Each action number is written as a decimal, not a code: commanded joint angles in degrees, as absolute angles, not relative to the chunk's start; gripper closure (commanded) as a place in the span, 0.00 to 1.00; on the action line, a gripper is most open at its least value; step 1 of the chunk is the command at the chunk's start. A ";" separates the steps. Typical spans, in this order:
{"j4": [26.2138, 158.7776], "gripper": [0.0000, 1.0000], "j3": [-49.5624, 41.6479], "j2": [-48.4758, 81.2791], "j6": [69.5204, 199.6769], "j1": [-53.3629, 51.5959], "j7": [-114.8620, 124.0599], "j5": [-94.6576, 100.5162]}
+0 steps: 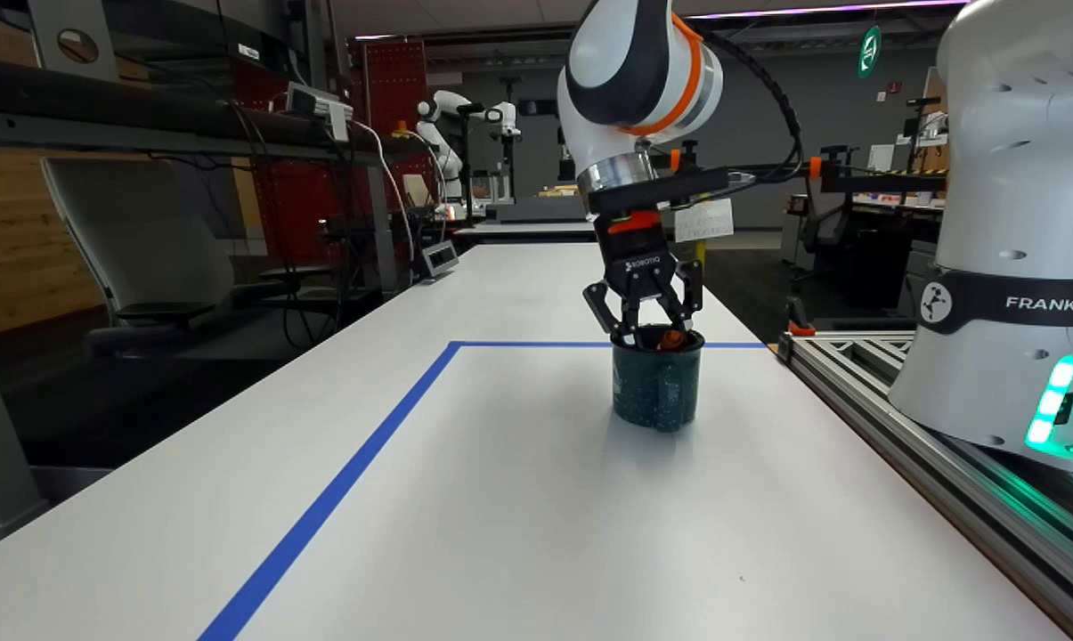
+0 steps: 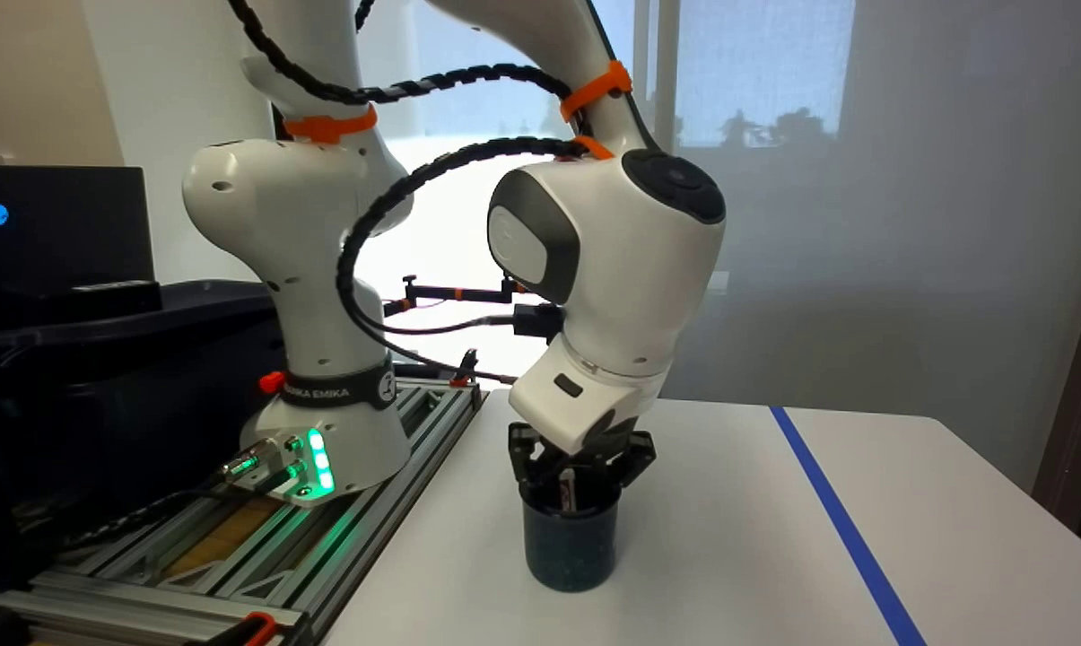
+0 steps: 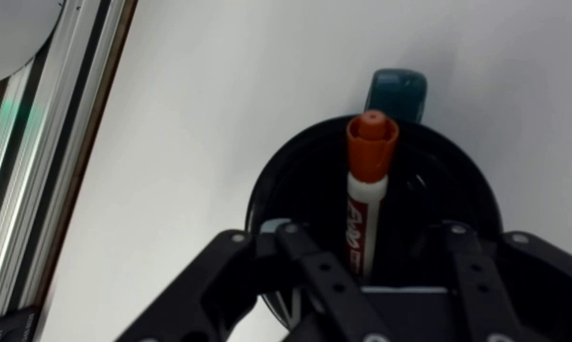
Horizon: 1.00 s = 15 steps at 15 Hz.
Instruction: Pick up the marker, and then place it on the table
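Observation:
The marker (image 3: 369, 161) has an orange cap and a white body with a red label. It leans inside a dark teal cup (image 1: 643, 387), cap end toward the handle; its lower end is hidden. Only small parts of the marker show in the exterior views (image 1: 671, 339) (image 2: 568, 491). The cup stands upright on the white table (image 1: 518, 499). My gripper (image 3: 365, 230) is open at the cup's mouth, its fingertips at or just inside the rim. The marker lies between the fingers with a gap on both sides. The gripper points down in both exterior views (image 1: 654, 336) (image 2: 576, 477).
Blue tape (image 1: 349, 476) runs along the table and across it behind the cup. A grey metal rail (image 3: 53, 156) borders the table on the robot base's (image 1: 999, 374) side. A small grey device (image 1: 440, 258) sits at the table's far edge. The cup's handle (image 3: 395, 92) sticks out.

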<state>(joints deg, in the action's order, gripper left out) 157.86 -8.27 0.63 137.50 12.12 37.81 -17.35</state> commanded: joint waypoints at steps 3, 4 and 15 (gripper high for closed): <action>157.70 0.83 -8.89 1.38 137.75 11.18 32.08 -22.99; 157.68 0.91 -8.88 1.16 137.67 11.16 31.27 -23.66; 158.66 0.95 -7.52 -12.81 128.55 10.62 41.46 -17.54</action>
